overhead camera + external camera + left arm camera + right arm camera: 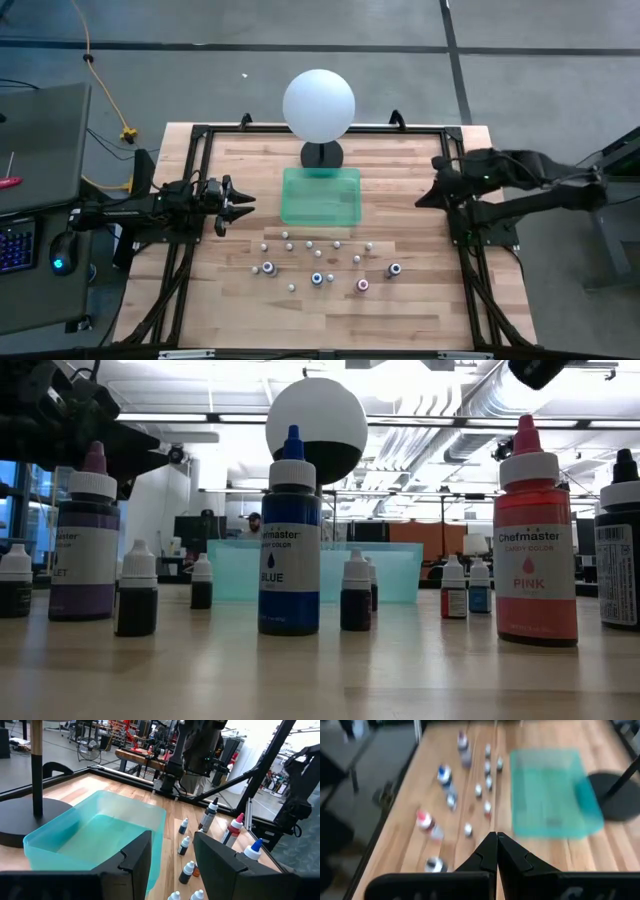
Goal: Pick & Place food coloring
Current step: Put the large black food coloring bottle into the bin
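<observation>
The pale wooden tabletop (pixel 420 300) is framed by a black metal rail along all four edges. A translucent teal plastic tray (pixel 320 195) is set at mid-table, and just behind it a large white sphere on a black stand (pixel 318 105) is placed near the far edge.

The food coloring bottles are found in front of the tray, toward the near edge. Four taller bottles are spread in a loose row: a purple-topped bottle (pixel 84 535), a blue-topped bottle labelled BLUE (pixel 290 540), a pink-topped bottle labelled PINK (pixel 535 540) and a dark-topped bottle (pixel 622 545). Between this row and the tray, small white-capped dropper bottles (pixel 308 244) are scattered, standing apart from one another. None is seen inside the tray.

The left pincer (pixel 240 205) is held above the tabletop to the left of the tray, its fingers parted and nothing between them. Bare wood is seen between it and the bottles. The right pincer (pixel 420 203) is held to the right of the tray near the right rail, fingers pressed together and empty.

Open wood is left at both sides of the bottle group and along the near edge.
</observation>
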{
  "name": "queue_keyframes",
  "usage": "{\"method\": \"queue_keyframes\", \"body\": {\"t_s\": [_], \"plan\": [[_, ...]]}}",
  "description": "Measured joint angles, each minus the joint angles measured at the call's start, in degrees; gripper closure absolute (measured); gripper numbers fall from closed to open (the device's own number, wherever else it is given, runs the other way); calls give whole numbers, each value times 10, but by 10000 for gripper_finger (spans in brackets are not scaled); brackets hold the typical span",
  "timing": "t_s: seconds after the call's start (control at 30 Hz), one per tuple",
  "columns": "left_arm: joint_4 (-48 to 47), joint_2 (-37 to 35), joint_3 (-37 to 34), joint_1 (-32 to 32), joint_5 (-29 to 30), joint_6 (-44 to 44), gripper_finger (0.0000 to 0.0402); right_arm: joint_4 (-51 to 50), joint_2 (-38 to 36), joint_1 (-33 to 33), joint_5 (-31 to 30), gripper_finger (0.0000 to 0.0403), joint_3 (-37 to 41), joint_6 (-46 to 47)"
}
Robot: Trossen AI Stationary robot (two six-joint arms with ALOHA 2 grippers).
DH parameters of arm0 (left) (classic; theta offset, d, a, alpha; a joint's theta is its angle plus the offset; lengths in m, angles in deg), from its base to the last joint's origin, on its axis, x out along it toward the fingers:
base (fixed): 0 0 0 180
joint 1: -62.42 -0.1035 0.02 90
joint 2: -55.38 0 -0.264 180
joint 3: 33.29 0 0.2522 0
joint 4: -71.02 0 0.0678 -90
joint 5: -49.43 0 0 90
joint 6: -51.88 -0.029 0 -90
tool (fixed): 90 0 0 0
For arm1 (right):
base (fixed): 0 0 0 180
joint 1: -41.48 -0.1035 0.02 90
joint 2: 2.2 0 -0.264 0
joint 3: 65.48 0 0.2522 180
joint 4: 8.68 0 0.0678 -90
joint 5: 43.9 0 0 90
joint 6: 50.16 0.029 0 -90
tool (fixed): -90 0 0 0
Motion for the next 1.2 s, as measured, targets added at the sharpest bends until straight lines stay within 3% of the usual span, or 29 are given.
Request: {"method": "queue_keyframes", "body": {"t_s": [0.2,0.43,0.7,0.97,1.2], "plan": [[0,0,0,0,0,0,255,-188,130,-40,-6,402,-163,7],[0,0,0,0,0,0,255,-298,247,-107,-25,402,-268,4],[0,0,0,0,0,0,255,-311,334,-168,-22,377,-285,56],[0,0,0,0,0,0,255,-288,391,-209,-52,302,-285,142],[0,0,0,0,0,0,255,-265,415,-229,-76,238,-285,271]]}}
